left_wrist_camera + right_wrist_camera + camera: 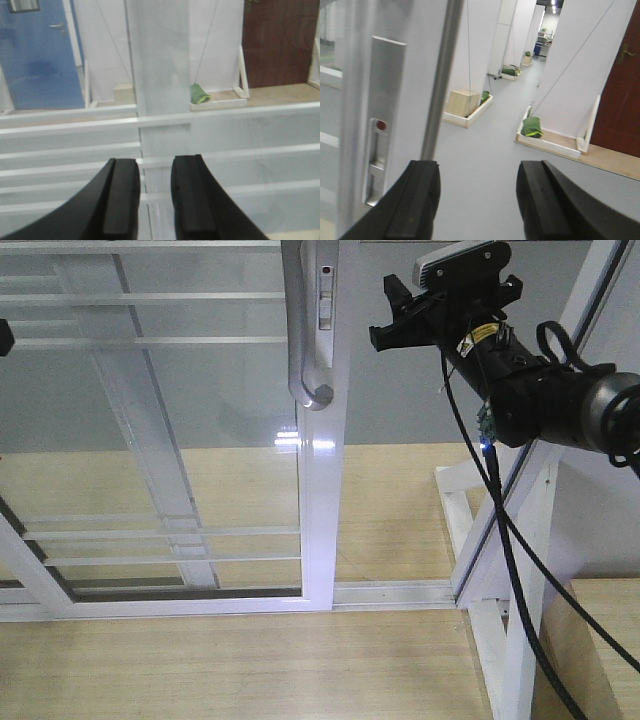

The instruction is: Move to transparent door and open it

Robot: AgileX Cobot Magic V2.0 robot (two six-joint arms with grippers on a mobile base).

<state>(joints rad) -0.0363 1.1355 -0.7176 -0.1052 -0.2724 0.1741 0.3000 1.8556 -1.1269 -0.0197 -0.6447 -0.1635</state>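
Door approach: my right gripper [390, 312] hangs released, jaws spread wide on nothing. It is just beside the curved grey handle [303, 340] of the transparent door [322, 500] and not touching it. The door fills the left and centre of the front view. Its white frame stands upright above the wooden floor [250, 660], and thin white bars [150, 340] cross the glass. Seen from the right wrist, the handle and the lock plate [382, 120] with its red dot lie to the left, ahead of the finger on that side of the view. My left gripper [156, 195] faces the door's bars at close range, jaws parted narrowly with nothing between them. Beyond the glass, a green bag [200, 94] sits on a low white-edged platform [225, 102].
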